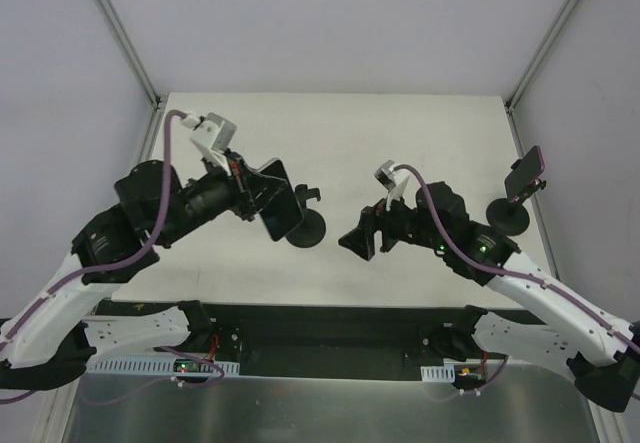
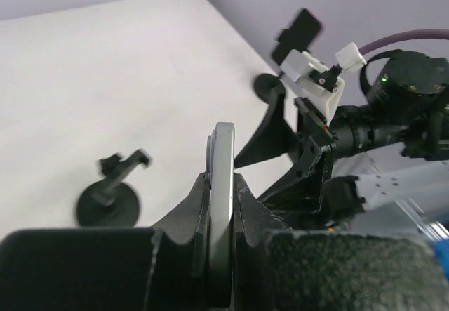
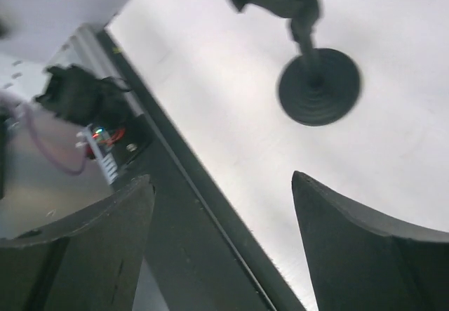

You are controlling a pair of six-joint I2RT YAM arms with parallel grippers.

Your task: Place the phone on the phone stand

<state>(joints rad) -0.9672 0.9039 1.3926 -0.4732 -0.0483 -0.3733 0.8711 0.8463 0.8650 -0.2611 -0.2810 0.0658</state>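
The thin dark rectangular phone (image 1: pixel 283 205) is clamped in the left gripper (image 1: pixel 262 195), held off the white table (image 1: pixel 400 133) just beside the small black disc-based phone stand (image 1: pixel 308 229). Its long axis runs roughly near to far. The left wrist view shows only its pale edge, with the lower part hidden by the fingers. The right gripper (image 1: pixel 358 240) has its jaws apart and empty.

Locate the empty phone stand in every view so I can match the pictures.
Top external: the phone stand sits mid-table, right beside the held phone.
Left wrist: the stand is lower left, left of the phone seen edge-on.
Right wrist: the stand is upper right, clip at the top edge.
Shared landmark: the white table under its round base.
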